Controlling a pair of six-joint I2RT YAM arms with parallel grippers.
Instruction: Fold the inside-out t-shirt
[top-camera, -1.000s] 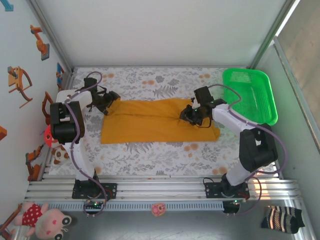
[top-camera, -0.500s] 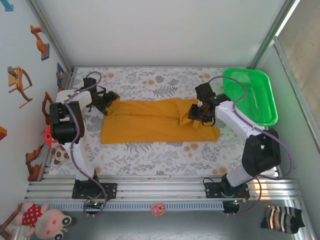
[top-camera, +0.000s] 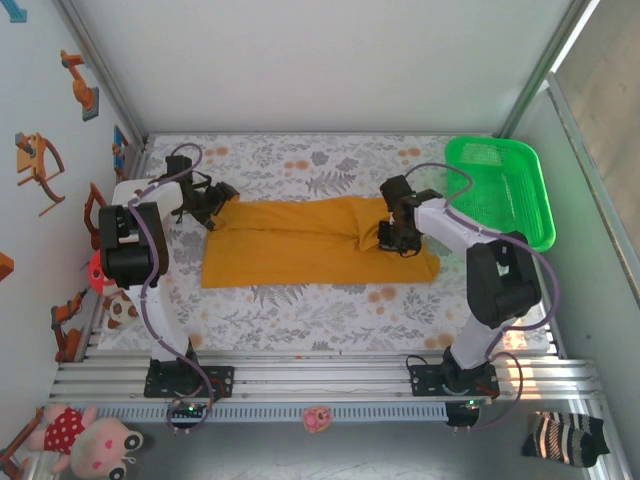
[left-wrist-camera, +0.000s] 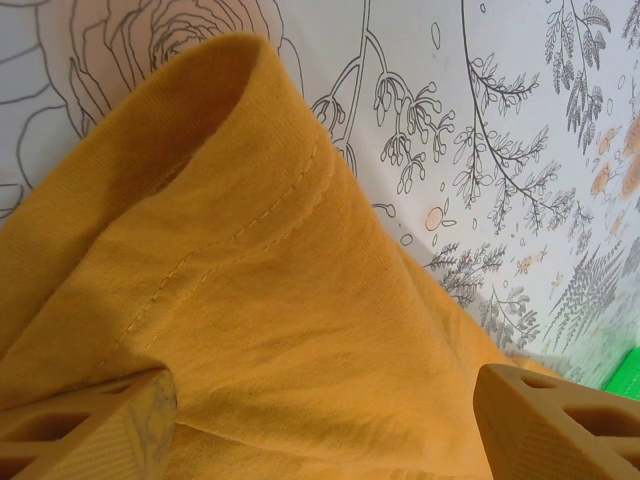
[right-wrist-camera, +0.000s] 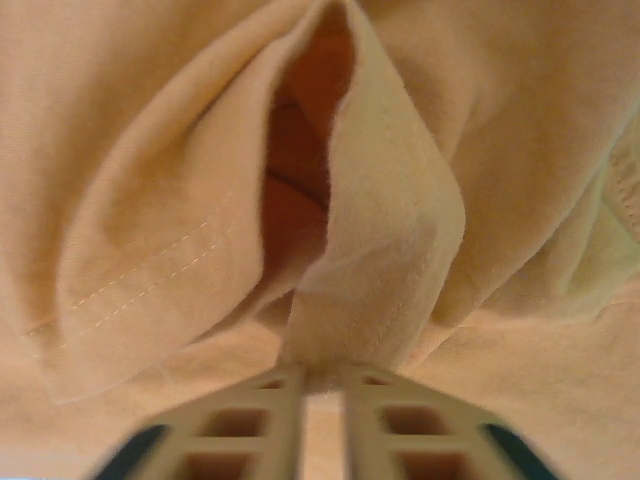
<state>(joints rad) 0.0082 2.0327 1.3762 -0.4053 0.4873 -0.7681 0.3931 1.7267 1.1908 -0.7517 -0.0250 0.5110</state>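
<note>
- From above: your t-shirt (top-camera: 290, 245) lies spread lengthwise across the middle of the flowered worktop (top-camera: 300, 310), reaching from one arm to the other. The green basket (top-camera: 500, 195) sits off at the right rear, apart from the cloth.
- Same view: your right hand (top-camera: 392, 235) has nudged in over the bunched right end of the shirt, and its elbow has swung away from the near edge. A second ago the jaws there stood partly open. Now they've snapped together.
- Same view: your left hand (top-camera: 210, 208) hasn't budged. It sits at the far left corner of the shirt, just as it did a second ago.
- Left wrist: the left hand (left-wrist-camera: 320, 400) shows its fingers (left-wrist-camera: 100, 430) spread wide, one at each lower corner. The stitched hem of the shirt (left-wrist-camera: 250, 300) rises between and beyond them. The cloth is loose there, with nothing pinched.
- Right wrist: the right hand (right-wrist-camera: 315, 385) is closed tight on a raised ridge of cloth, and the shirt (right-wrist-camera: 150, 150) puckers up out of the grip.
- What it means for you: my read is that the right end is now secured, so you can lift it. The left end is not held, so close that hand before you pull, or the shirt may drag one-sided rather than fold cleanly.
</note>
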